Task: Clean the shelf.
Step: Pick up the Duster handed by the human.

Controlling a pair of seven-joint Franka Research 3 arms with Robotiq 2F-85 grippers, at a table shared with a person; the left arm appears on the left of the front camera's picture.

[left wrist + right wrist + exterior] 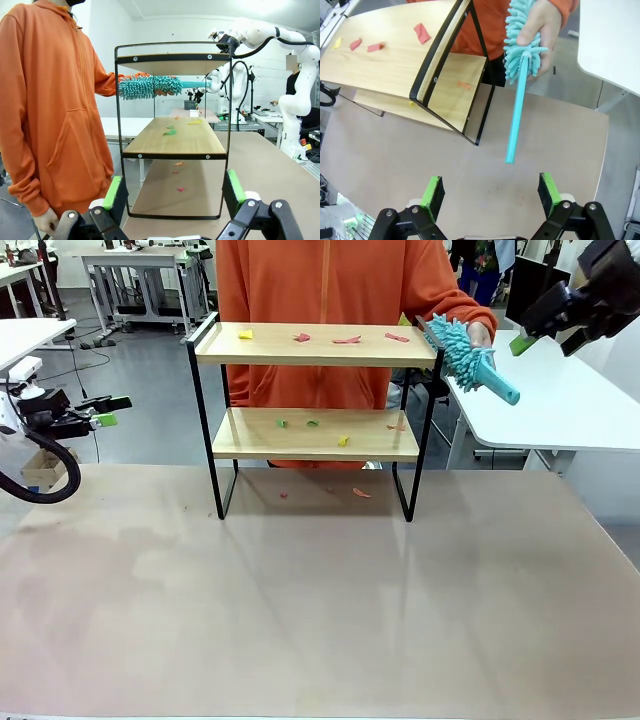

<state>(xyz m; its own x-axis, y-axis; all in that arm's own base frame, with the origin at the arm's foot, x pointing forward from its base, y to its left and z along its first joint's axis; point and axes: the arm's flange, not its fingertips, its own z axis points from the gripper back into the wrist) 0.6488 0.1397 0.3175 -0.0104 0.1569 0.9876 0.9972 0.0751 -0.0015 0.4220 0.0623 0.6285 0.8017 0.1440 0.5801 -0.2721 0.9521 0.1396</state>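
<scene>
Your left gripper hovers far left, fingers apart, arm cut off by the edge. The shelf stands on the tabletop toward the person, coloured scraps on both boards and beneath. At its right end a half-hidden hand holds a teal duster. Your right gripper, fingers apart, hangs upper right, partly cropped. The near tabletop lies open.

White right arm; black right gripper, green pads, perhaps rubber.
</scene>
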